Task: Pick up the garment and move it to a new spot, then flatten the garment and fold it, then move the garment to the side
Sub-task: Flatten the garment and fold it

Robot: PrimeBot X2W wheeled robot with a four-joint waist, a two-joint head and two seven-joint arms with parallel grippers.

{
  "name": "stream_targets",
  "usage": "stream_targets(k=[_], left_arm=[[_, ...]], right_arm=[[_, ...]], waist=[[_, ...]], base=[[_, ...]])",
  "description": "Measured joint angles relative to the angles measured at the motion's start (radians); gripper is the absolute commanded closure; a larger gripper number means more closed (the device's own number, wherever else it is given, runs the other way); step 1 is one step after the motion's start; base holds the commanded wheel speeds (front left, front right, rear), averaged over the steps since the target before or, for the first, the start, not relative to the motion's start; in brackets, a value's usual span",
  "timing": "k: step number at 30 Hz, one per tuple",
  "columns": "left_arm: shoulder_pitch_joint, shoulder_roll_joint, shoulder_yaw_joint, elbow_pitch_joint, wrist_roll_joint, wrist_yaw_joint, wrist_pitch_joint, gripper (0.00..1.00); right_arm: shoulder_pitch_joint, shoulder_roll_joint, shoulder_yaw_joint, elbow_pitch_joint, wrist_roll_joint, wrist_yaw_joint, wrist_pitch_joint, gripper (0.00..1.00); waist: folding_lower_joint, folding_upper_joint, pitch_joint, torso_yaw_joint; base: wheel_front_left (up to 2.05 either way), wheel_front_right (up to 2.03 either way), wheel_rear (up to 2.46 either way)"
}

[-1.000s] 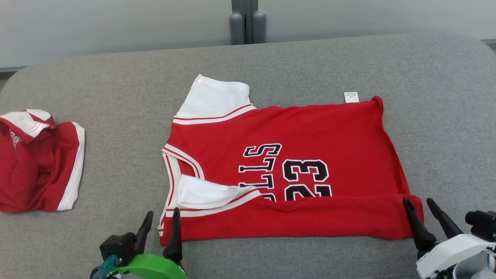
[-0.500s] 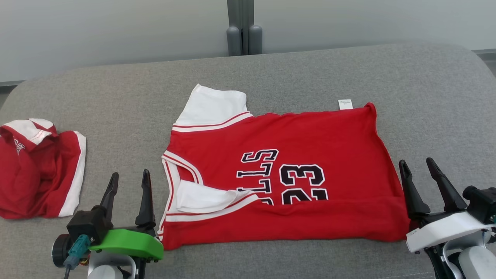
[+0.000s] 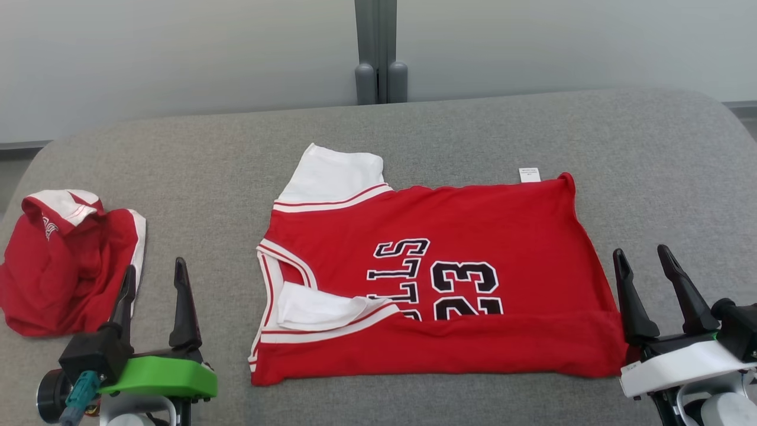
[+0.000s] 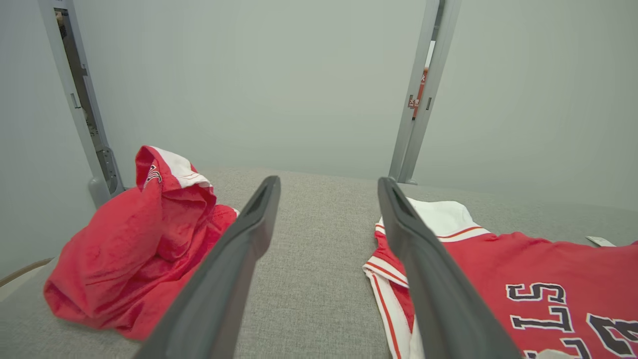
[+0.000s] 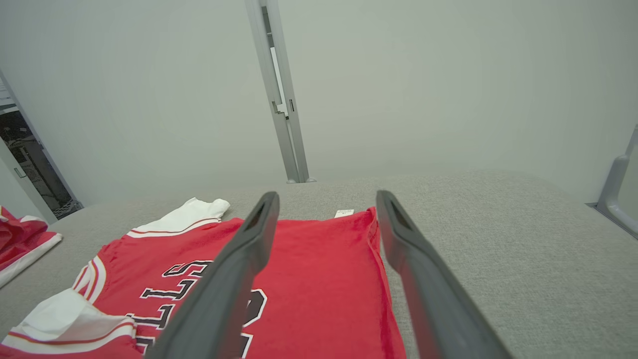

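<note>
Head view: red-and-white cloth basketball jersey lies mid-frame on the grey fabric counter, lower edge folded. Left hand, lower left, and right hand, lower right, gape wide, empty. Best next: pinch both corners evenly, together.

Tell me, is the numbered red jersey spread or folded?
Partly folded: the near edge of the jersey lies turned over, hiding part of the number.

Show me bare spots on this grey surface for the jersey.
Widest: the surface right of the jersey hem. Also the far strip between jersey and wall. The band between jersey and crumpled red garment is narrower, the left gripper at its near end. The right gripper crowds the near right corner.
</note>
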Motion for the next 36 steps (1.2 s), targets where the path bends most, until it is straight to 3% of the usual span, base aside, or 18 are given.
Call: stream_targets(k=[19, 36], left_arm=[[0.059, -0.015, 0.025, -0.009, 0.059, -0.042, 0.0, 0.0], [0.074, -0.02, 0.032, 0.002, 0.079, -0.05, 0.0, 0.0]], right_arm=[[0.069, 0.036, -0.018, -0.043, -0.053, 0.0, 0.0, 0.0], [0.082, 0.05, -0.025, -0.036, -0.072, 0.0, 0.018, 0.0]], waist=[[0.0, 0.0, -0.033, 0.023], [0.0, 0.0, -0.039, 0.02]], base=[[0.0, 0.0, 0.0], [0.0, 0.0, 0.0]])
